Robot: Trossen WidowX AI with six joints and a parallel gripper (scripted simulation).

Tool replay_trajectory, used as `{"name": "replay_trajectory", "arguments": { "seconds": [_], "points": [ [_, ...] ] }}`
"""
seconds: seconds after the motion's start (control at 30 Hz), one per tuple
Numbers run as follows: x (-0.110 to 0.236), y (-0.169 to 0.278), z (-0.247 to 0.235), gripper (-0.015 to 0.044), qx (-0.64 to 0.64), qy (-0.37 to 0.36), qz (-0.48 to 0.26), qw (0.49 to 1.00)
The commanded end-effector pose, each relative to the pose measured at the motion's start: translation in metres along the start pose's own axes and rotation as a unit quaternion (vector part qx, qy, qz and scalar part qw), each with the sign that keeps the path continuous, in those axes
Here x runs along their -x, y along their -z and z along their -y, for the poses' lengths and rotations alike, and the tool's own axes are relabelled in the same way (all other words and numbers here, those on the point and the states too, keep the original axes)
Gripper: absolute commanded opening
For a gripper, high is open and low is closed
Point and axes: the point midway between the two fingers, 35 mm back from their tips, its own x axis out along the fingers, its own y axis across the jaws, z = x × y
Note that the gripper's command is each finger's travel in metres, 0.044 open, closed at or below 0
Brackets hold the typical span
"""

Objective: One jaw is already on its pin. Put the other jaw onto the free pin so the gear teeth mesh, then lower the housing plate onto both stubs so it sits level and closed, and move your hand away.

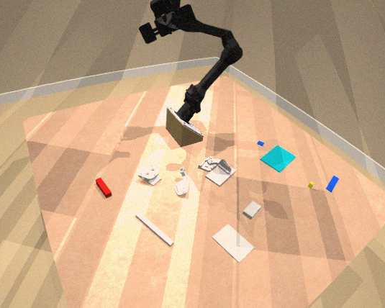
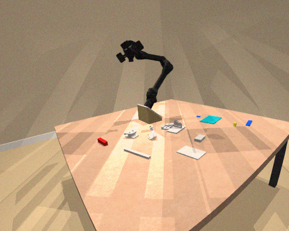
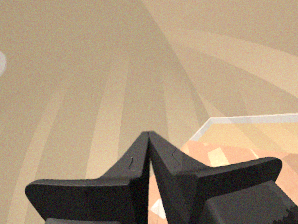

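My gripper (image 3: 148, 136) is shut with nothing between its fingertips. It is held high above the table, well clear of the parts. A white part with holes (image 1: 150, 173) (image 2: 130, 132) sits over a small plate at the left of the group. A slim white jaw-like piece (image 1: 181, 188) (image 2: 152, 135) lies by itself in the middle. At the right, a white plate (image 1: 220, 177) (image 2: 175, 130) carries a raised grey wall (image 1: 223, 166) (image 2: 177, 124), with a holed white piece beside it. Pins, teeth and stubs are too small to tell apart.
A wedge-shaped board (image 1: 179, 131) (image 2: 148, 115) stands by the arm's base. Around the parts lie a red block (image 1: 103, 187), a white bar (image 1: 154, 229), a white flat plate (image 1: 233, 242), a grey block (image 1: 252, 209), a cyan square (image 1: 278, 158), and small blue and yellow pieces.
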Motion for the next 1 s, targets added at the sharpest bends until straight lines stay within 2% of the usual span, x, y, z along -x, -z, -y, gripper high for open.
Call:
{"name": "replay_trajectory", "arguments": {
  "seconds": [0.0, 0.97],
  "points": [
    [-0.010, 0.005, 0.007, 0.0000, 0.000, 0.008, -0.012, 1.000],
    [-0.090, 0.079, 0.059, 0.0000, -0.019, 0.076, -0.145, 0.986]
  ]
}}
